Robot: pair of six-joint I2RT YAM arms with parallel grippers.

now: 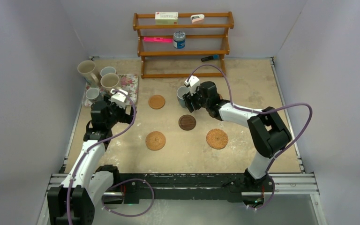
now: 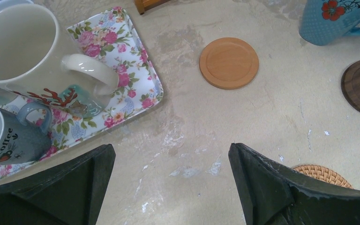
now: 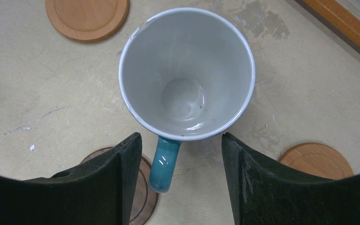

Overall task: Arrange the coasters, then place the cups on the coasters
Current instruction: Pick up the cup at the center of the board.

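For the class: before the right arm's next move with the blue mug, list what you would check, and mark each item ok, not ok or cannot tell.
1. The blue mug has its handle between the right gripper's fingers: ok.
2. Jaws closed on the handle: not ok, gaps show on both sides.
3. The mug is upright and empty: ok.
4. A bare coaster is close by: ok, the dark coaster is free.
5. The left gripper is out of the way: ok, it is open and over by the tray.
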